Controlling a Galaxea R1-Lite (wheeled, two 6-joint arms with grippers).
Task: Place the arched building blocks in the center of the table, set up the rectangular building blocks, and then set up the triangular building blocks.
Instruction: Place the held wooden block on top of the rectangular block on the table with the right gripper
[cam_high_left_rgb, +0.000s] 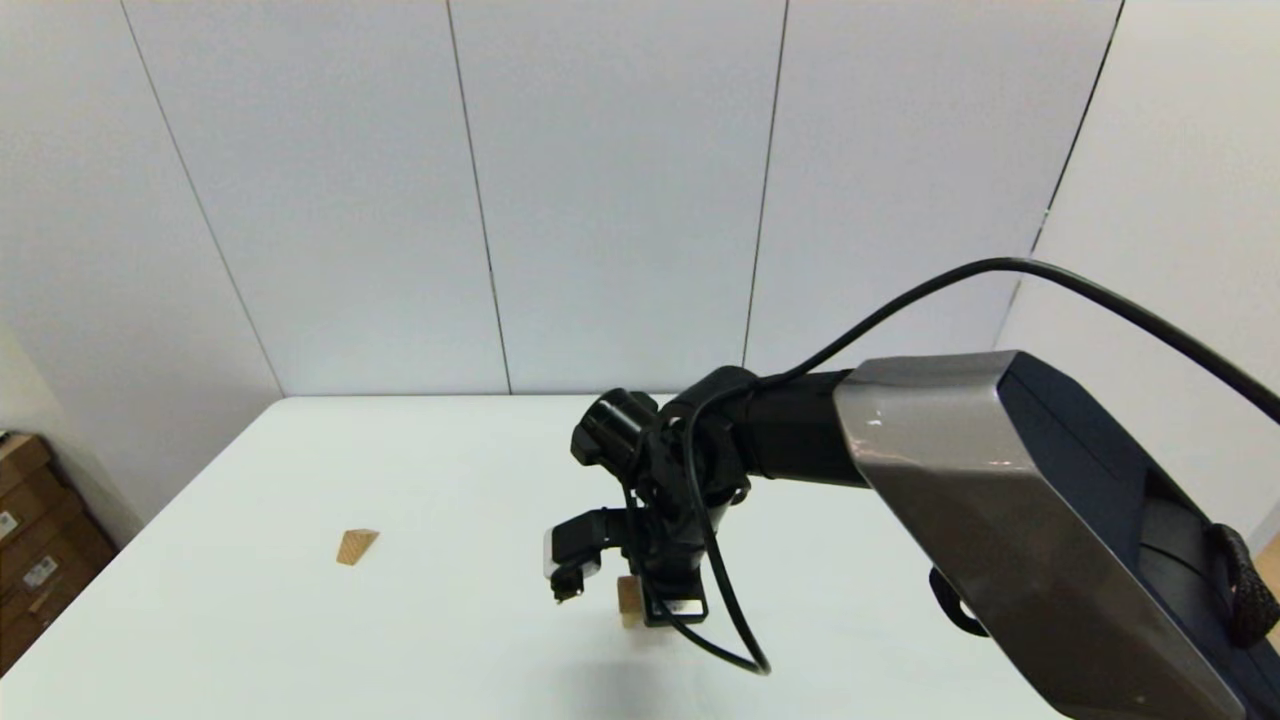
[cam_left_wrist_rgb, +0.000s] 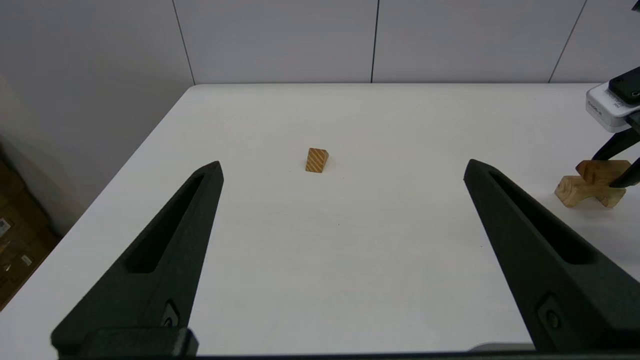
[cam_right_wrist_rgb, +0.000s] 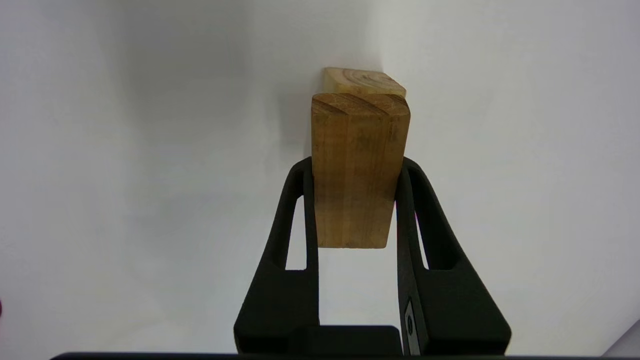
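My right gripper (cam_high_left_rgb: 645, 600) points down over the middle of the table (cam_high_left_rgb: 450, 470), shut on the rectangular block (cam_right_wrist_rgb: 356, 170). In the right wrist view the block stands between the fingers, with the arched block (cam_right_wrist_rgb: 363, 81) showing just beyond it. The left wrist view shows the rectangular block (cam_left_wrist_rgb: 600, 171) on or just above the arched block (cam_left_wrist_rgb: 570, 191); I cannot tell whether they touch. The triangular block (cam_high_left_rgb: 357, 546) lies alone to the left, straight ahead of my left gripper (cam_left_wrist_rgb: 342, 167), which is open and well short of it.
Stacked cardboard boxes (cam_high_left_rgb: 35, 545) stand on the floor beyond the table's left edge. Grey wall panels close the back. A black cable (cam_high_left_rgb: 720, 600) loops down from the right wrist near the held block.
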